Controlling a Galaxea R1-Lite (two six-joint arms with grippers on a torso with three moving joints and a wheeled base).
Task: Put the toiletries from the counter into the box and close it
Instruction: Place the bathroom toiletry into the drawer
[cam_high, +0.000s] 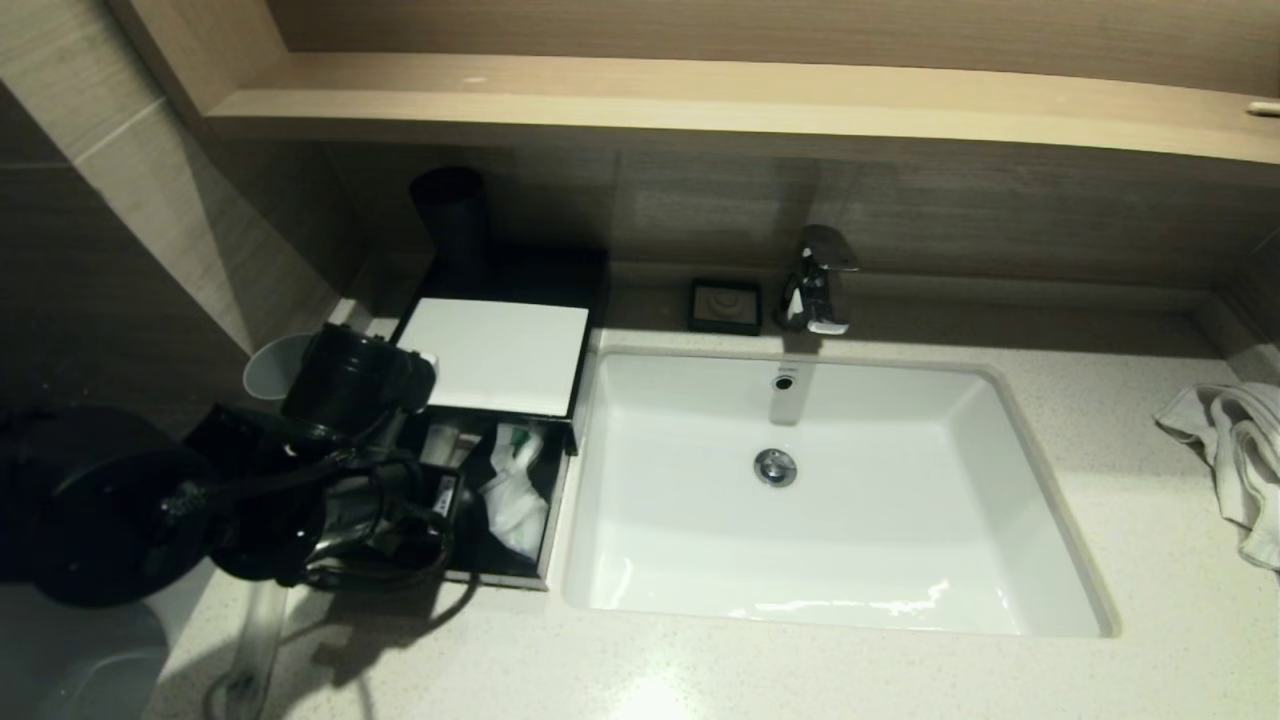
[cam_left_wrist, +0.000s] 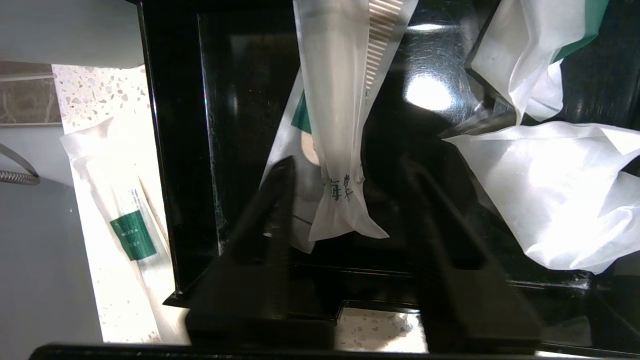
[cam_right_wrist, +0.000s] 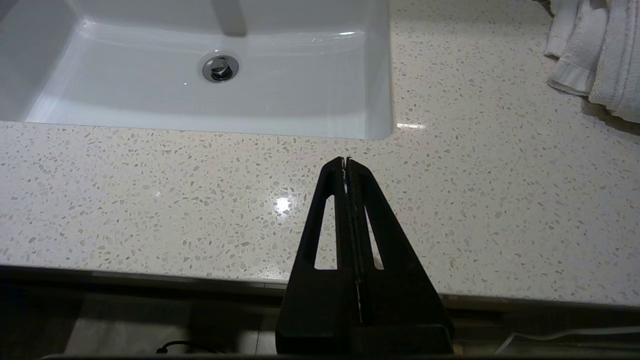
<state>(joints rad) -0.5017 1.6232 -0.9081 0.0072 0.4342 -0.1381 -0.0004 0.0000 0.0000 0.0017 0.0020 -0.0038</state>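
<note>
The box (cam_high: 490, 352) stands left of the basin with its drawer (cam_high: 500, 578) pulled out. White sachets (cam_high: 515, 490) lie in the drawer. My left gripper (cam_left_wrist: 348, 165) hangs open over the drawer (cam_left_wrist: 170, 175). The end of a slim clear packet (cam_left_wrist: 336, 150) lies free between its fingers, and crumpled white sachets (cam_left_wrist: 550, 190) lie beside it. Another slim packet with a green band (cam_left_wrist: 131, 235) lies on the counter (cam_left_wrist: 100, 95) just outside the drawer wall. My right gripper (cam_right_wrist: 346, 160) is shut and empty above the counter's front edge (cam_right_wrist: 150, 200).
A grey cup (cam_high: 270, 365) stands left of the box, and a black cylinder (cam_high: 450, 215) behind it. The white basin (cam_high: 830, 560), the faucet (cam_high: 818, 280) and a black soap dish (cam_high: 725, 305) fill the middle. A white towel (cam_high: 1235, 440) lies at the far right.
</note>
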